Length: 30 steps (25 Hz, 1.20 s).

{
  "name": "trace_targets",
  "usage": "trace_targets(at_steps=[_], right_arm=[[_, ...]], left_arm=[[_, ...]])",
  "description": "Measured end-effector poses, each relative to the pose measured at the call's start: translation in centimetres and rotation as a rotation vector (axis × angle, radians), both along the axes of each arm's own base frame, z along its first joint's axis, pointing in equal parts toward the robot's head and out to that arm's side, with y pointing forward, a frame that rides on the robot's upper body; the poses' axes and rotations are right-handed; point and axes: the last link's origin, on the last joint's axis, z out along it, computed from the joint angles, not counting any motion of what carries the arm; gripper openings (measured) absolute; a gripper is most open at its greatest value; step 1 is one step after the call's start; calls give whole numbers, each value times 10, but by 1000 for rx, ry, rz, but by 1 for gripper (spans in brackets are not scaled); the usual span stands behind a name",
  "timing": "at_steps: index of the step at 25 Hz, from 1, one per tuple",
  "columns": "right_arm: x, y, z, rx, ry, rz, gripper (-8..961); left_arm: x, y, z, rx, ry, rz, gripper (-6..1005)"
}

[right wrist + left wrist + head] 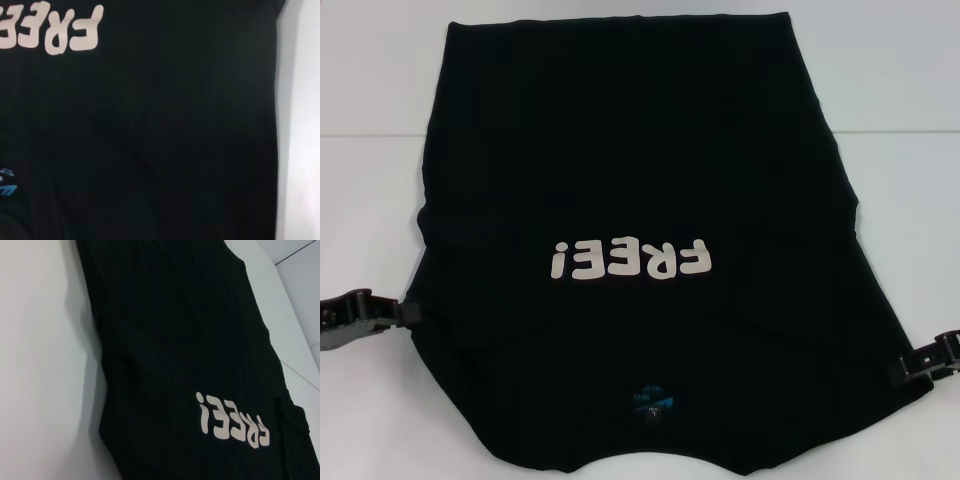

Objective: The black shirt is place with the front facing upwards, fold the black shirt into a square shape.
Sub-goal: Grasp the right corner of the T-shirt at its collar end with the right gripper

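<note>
The black shirt point(630, 170) lies flat on the white table point(880, 80), front up, neck toward me. Its pale "FREE!" lettering point(630, 261) reads upside down, and a small blue neck label point(653, 398) shows near the near edge. Only the left side edge looks folded inward. My left gripper point(408, 312) sits at the shirt's left edge. My right gripper point(902, 368) meets the shirt's right edge. The left wrist view shows the shirt point(190, 340) and its lettering point(232, 421). The right wrist view shows the shirt point(165, 140), its lettering point(55, 31) and its right edge.
White tabletop borders the shirt on the left point(370, 150), the right and at the back. A thin seam line point(900, 130) crosses the table at the right. The shirt's near edge lies just inside the bottom of the head view.
</note>
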Motion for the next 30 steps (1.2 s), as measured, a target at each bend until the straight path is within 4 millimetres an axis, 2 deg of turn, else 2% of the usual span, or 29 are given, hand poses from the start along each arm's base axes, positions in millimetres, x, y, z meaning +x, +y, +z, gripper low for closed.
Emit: trace_targets(at_steps=[14,24,30], right_arm=[[-8,0,-14,-25,6,11,746],[-25,4,-26,-48,67,43,719],[-28,4,-28,-60,78,40,703]], left_arm=[[-1,-1,-1,-1,-6,7,-1],[-1,-1,-2,-1,-10,5,-2],[0,-1,-3,0,-15,4,-2]])
